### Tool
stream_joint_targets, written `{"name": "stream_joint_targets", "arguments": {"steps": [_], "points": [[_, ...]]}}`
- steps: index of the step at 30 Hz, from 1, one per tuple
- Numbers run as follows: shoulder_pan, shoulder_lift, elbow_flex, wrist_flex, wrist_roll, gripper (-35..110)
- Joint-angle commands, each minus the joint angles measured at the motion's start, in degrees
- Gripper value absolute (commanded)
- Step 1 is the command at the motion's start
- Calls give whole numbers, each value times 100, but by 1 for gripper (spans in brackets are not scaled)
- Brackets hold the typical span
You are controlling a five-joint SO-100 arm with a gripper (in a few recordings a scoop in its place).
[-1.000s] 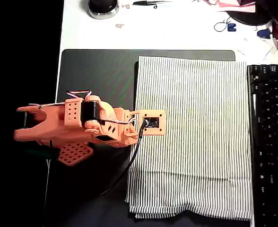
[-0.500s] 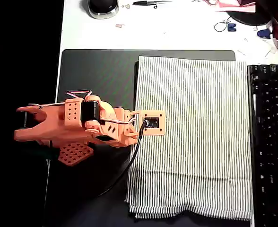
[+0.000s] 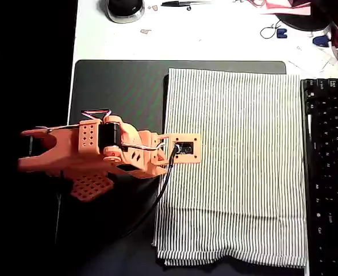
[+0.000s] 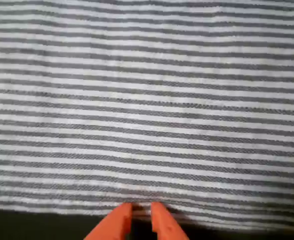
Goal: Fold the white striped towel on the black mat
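The black mat (image 3: 117,92) lies along the desk's left edge, with the white striped towel (image 3: 238,167) spread flat over its right part. The pincer (image 4: 141,218), nearly closed, is at the towel's left hem at mid-length. A thin bite could let the hem slip free or drag the towel instead of folding it.

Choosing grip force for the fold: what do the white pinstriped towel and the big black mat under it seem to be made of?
The white striped towel looks like thin woven cloth, probably cotton: the wrist view shows a weave texture and its lower hem ripples. The black mat looks like a matte, soft-surfaced desk mat, perhaps fabric over rubber: flat, no glare. The orange gripper looks like plastic.
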Motion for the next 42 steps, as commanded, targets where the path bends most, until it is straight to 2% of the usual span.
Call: {"name": "stream_joint_targets", "arguments": {"steps": [1, 6, 8, 22, 28, 33, 42], "points": [[-18, 18, 97, -9, 44, 5], [70, 18, 97, -9, 44, 5], [114, 18, 97, -9, 53, 0], [272, 18, 97, -9, 88, 0], [299, -18, 97, -9, -193, 0], [360, -475, -79, -299, -281, 0], [167, -1450, -1028, -237, -246, 0]]}}
